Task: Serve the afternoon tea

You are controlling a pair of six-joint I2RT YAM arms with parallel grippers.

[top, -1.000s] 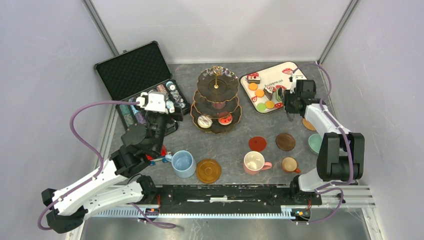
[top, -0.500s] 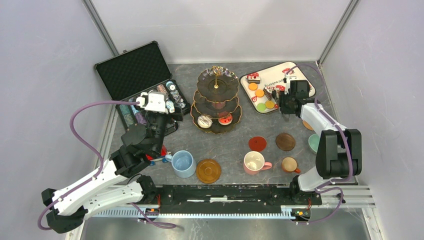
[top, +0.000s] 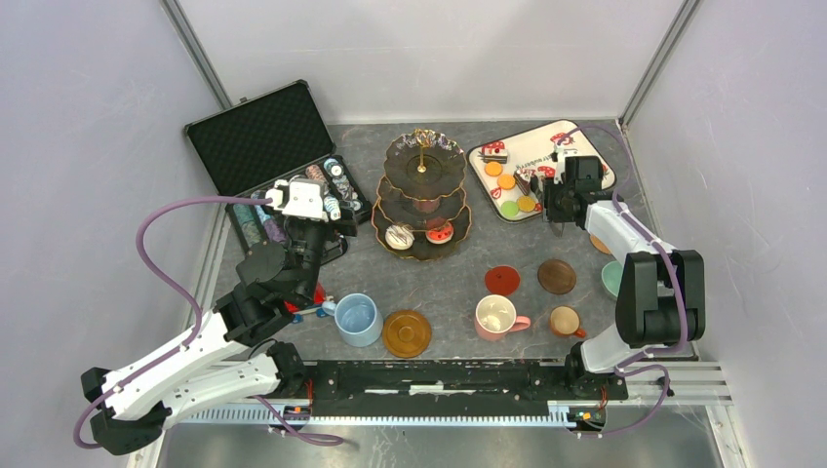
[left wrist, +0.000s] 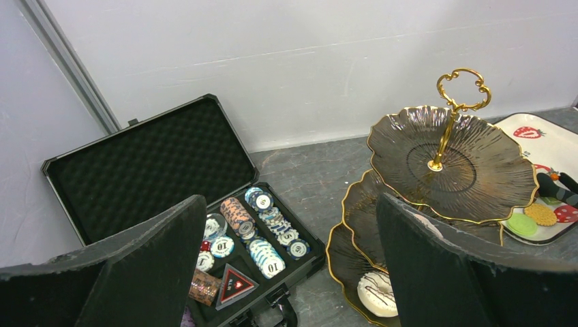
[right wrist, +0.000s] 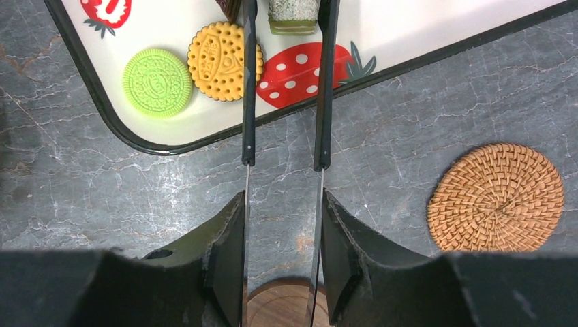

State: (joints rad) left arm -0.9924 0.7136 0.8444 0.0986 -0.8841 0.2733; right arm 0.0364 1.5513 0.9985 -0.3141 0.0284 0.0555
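Barely started on this one tbh. The three-tier stand (top: 405, 161) only had a white donut (top: 399, 236) and a reddish piece (top: 439, 234) on its bottom tier and a pink sweet on its middle tier. The rest of the sweets sat on the strawberry tray (right wrist: 422, 20). My right gripper (top: 546, 191) was over the tray's near edge, jaws closed on a pair of tongs, their tips either side of a green cake slice (right wrist: 294, 15); couldn't tell if it was actually pinched. The left gripper (left wrist: 290, 204) hung wide open and empty beside the stand. The blue mug (top: 357, 319) and pink mug (top: 497, 317) stood on bare table, off the red coaster (top: 502, 280).
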